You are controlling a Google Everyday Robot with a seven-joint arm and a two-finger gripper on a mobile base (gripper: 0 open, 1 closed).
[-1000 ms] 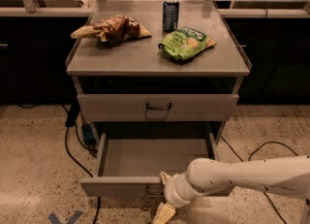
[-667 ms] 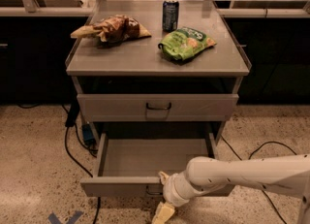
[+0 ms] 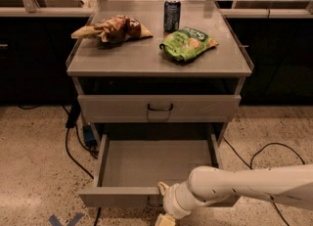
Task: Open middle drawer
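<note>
The middle drawer (image 3: 156, 164) is the lower of the two drawers showing in the grey metal cabinet. It is pulled well out, and its bare grey tray interior is in view. My gripper (image 3: 163, 203) is at the centre of the drawer's front panel (image 3: 115, 197), where the handle is partly in view beside it. My white arm (image 3: 244, 186) reaches in from the lower right. The taller-fronted top drawer (image 3: 122, 108) is closed, with its dark wire handle (image 3: 160, 107) in view.
On the cabinet top (image 3: 146, 58) lie a brown snack bag (image 3: 113, 28), a green chip bag (image 3: 188, 43) and a dark soda can (image 3: 171, 14). Black cables (image 3: 73, 146) run over the speckled floor on the left and on the right (image 3: 259, 151). Dark counters stand behind.
The middle drawer has slid a little further out toward the camera, and my gripper has moved with its front.
</note>
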